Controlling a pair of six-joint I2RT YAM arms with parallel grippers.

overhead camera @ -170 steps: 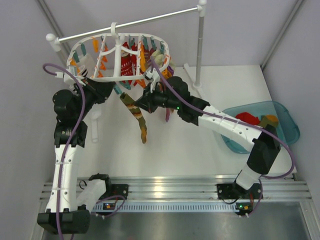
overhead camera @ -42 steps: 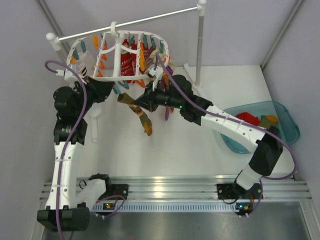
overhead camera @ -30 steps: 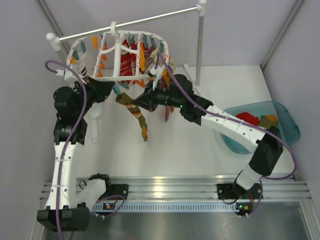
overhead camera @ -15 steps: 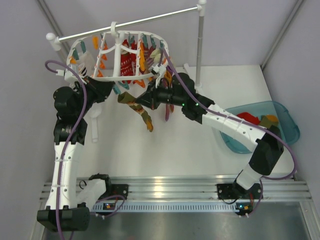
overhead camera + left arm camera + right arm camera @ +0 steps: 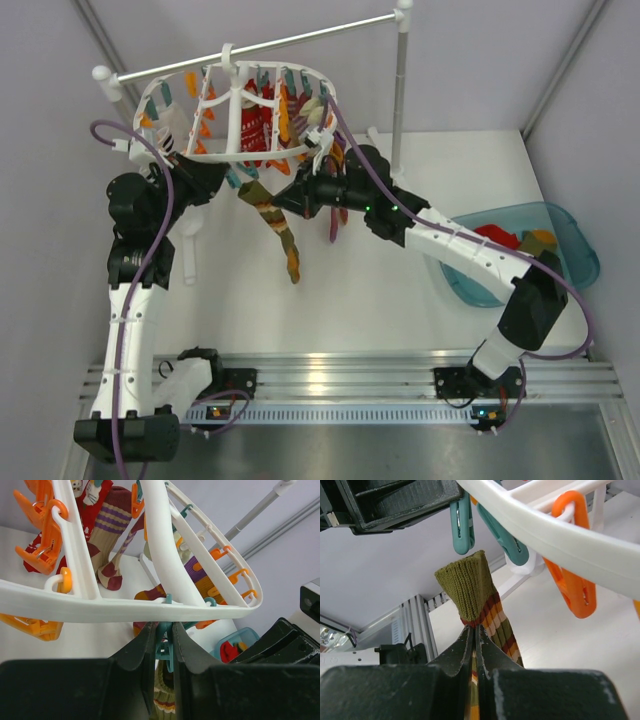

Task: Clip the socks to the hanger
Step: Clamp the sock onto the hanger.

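The white oval hanger (image 5: 236, 152) hangs from a rod; its rim fills the left wrist view (image 5: 125, 607) and crosses the right wrist view (image 5: 560, 535). My left gripper (image 5: 163, 630) is shut on a teal clip (image 5: 165, 647) under the near rim. My right gripper (image 5: 474, 630) is shut on a striped olive, orange and brown sock (image 5: 470, 592), its olive cuff just below the teal clip (image 5: 461, 527). In the top view the sock (image 5: 278, 228) hangs from the right gripper (image 5: 283, 203), next to the left gripper (image 5: 232, 175).
Other socks, red, tan and purple, hang from the hanger's clips (image 5: 107, 527). Orange clips (image 5: 570, 587) hang along the rim. A teal basin (image 5: 560, 235) with more socks stands at the right. The white stand's pole (image 5: 398, 90) rises behind the hanger.
The sock's hanging end has swung left and right under the hanger while its cuff stays by the teal clip. My right arm has shifted slightly up. The left arm holds still.
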